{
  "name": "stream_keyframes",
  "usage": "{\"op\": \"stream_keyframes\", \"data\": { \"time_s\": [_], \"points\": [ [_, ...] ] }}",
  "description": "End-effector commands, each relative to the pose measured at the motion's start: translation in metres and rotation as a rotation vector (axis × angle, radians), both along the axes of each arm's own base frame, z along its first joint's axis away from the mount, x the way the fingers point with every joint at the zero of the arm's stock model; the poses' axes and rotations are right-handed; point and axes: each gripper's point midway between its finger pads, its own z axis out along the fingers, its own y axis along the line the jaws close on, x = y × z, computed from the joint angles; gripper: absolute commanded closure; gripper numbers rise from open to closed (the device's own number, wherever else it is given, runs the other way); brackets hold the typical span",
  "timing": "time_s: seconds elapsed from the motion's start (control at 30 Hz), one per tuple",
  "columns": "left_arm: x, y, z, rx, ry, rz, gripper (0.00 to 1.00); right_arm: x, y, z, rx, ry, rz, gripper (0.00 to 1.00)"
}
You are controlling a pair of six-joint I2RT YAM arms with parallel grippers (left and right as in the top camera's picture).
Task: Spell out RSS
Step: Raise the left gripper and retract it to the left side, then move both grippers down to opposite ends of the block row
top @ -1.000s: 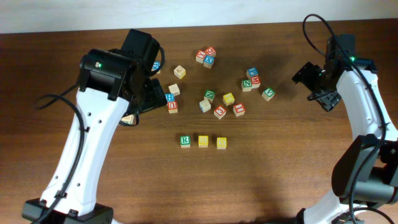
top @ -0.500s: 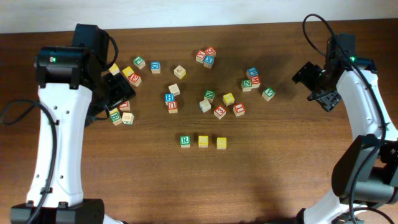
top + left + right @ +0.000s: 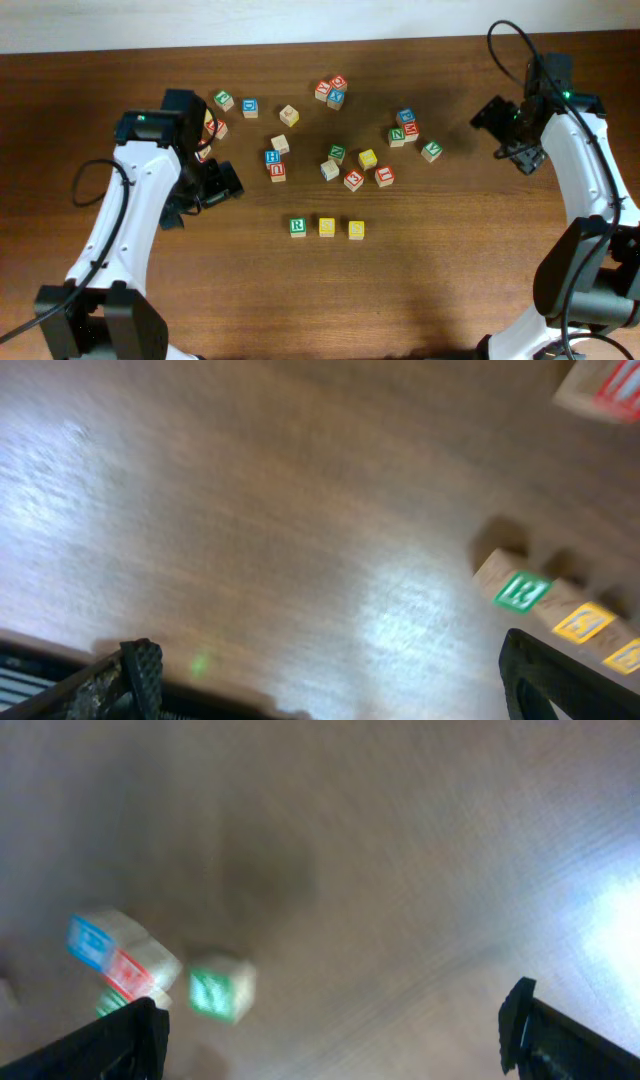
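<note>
green-faced wooden r cube point(image 3: 298, 227) and two yellow s cubes point(image 3: 327, 227) sat in a near row, other letter cubes point(image 3: 367, 158) scattered farther; left gripper point(image 3: 330, 675) and right gripper point(image 3: 330, 1020) gaped, empty.

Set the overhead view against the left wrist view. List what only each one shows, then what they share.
Only overhead: the right arm and most of the scattered cubes beyond the row.
Only left wrist: the left claw from close up, its fingertips wide apart with nothing between them.
Both: the table and the finished row on it, R, middle S and end S.
</note>
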Motion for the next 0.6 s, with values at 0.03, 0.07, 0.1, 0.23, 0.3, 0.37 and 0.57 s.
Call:
{"op": "stream_keyframes", "data": {
  "time_s": [0.03, 0.07, 0.1, 0.23, 0.3, 0.37, 0.57],
  "points": [
    [-0.015, -0.005, -0.021, -0.033, 0.064, -0.034, 0.01, 0.014, -0.004, 0.006, -0.006, -0.063, -0.015, 0.02],
    [-0.016, -0.005, -0.022, -0.034, 0.066, -0.040, 0.01, 0.014, -0.004, 0.006, -0.006, -0.062, -0.015, 0.02],
    [-0.017, -0.006, -0.024, -0.040, 0.072, -0.040, 0.01, 0.014, -0.003, 0.006, -0.002, -0.063, -0.016, 0.02],
    [-0.018, -0.009, -0.027, -0.058, 0.075, -0.056, 0.01, -0.002, 0.048, 0.005, 0.273, -0.017, 0.084, 0.02],
    [-0.016, -0.009, -0.028, -0.061, 0.064, -0.072, 0.01, -0.005, 0.058, 0.006, 0.336, -0.003, 0.091, 0.02],
    [-0.014, -0.009, -0.028, -0.062, 0.057, -0.072, 0.01, -0.008, 0.079, 0.015, 0.434, -0.031, 0.217, 0.02],
    [-0.012, -0.010, -0.028, -0.062, 0.047, -0.072, 0.01, -0.029, 0.101, 0.044, 0.474, -0.089, 0.446, 0.02]
  ]
}}
